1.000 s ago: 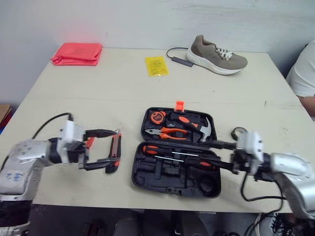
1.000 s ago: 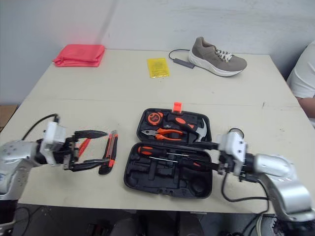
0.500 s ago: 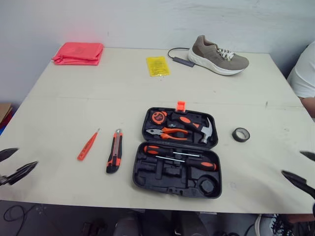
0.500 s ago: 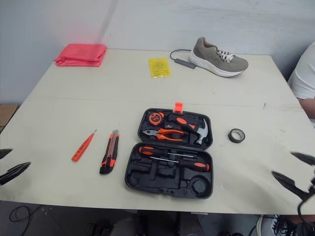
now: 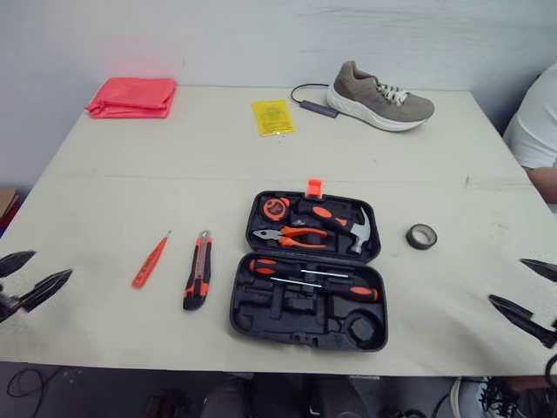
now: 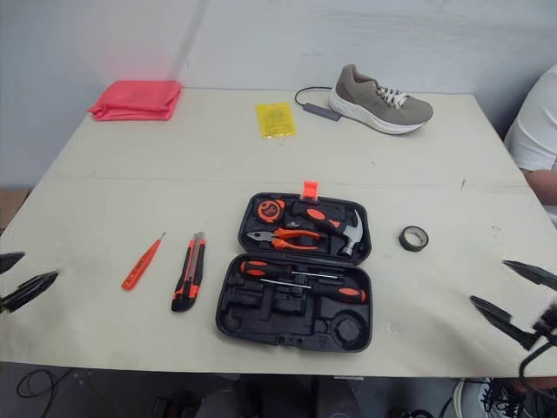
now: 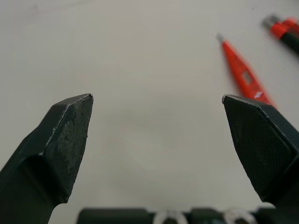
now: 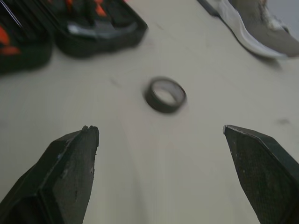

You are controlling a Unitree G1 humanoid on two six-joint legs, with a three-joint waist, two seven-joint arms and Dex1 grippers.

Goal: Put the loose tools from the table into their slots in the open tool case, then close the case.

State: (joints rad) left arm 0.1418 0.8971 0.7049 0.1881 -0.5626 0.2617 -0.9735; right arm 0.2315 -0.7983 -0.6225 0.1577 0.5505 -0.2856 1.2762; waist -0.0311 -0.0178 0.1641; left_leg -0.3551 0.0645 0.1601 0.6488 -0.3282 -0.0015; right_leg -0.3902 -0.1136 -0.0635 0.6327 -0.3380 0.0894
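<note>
tool case (image 5: 309,277) open, utility knife (image 5: 198,280) loose beside it.
your left end effector (image 5: 51,264) and right end effector (image 5: 506,279): spread, empty.

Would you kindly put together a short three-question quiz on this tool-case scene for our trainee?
1. True or false: the tool case is shut.
2. Where does the tape roll lie? A) in the case B) on the table, on the robot's right of the case C) on a shelf
3. Name the two loose tools lying on the robot's left of the case.

Key: 1. False, it lies open. 2. B. 3. The utility knife and the red screwdriver.
</note>
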